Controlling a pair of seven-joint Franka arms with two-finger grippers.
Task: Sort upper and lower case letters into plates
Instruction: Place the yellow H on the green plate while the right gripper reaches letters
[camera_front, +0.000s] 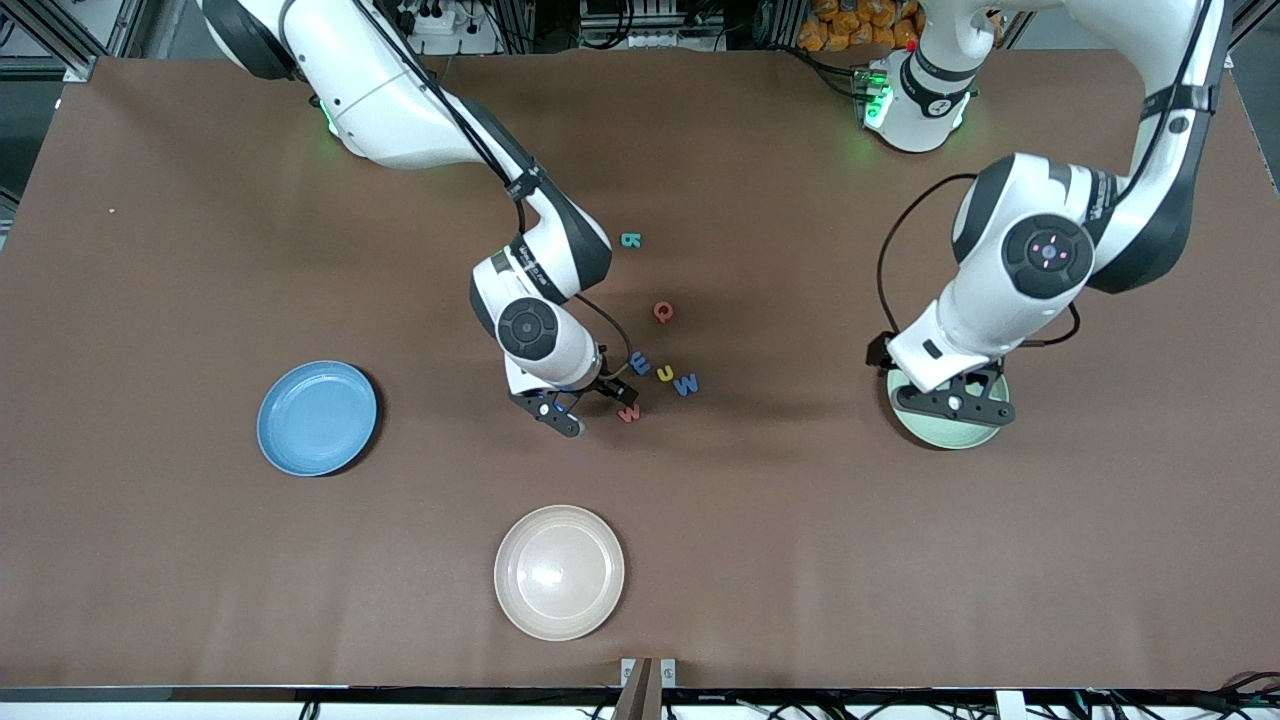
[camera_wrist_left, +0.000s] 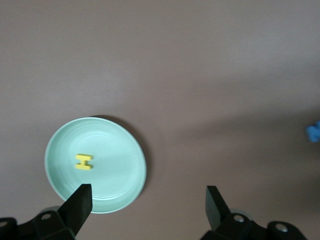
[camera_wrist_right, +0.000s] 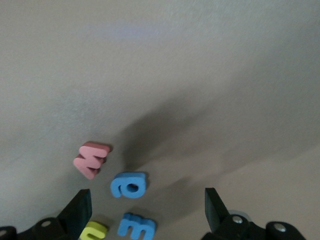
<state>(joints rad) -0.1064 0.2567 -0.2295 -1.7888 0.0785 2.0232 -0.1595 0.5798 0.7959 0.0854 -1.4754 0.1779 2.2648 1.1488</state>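
The left gripper (camera_front: 955, 404) is hanging over the mint plate (camera_front: 985, 436) with its fingers (camera_wrist_left: 80, 202) spread wide and empty. A yellow H (camera_wrist_left: 84, 161) is lying flat in that plate. The right gripper (camera_front: 570, 405) is hovering over the letter cluster (camera_front: 660, 378), toward the right arm's end of the table from the mint plate, with fingers (camera_wrist_right: 81, 206) likewise apart and holding nothing.

Risk: the cluster pieces are sitting just beside one another, so a descending right gripper is likely to be pinching two at once or nudging a neighbour away.

The left wrist view is showing the yellow H, which the left gripper hides in the front view. Only the front view is showing the blue plate (camera_front: 317, 417), the teal letter (camera_front: 630, 239) and the red letter (camera_front: 662, 312).
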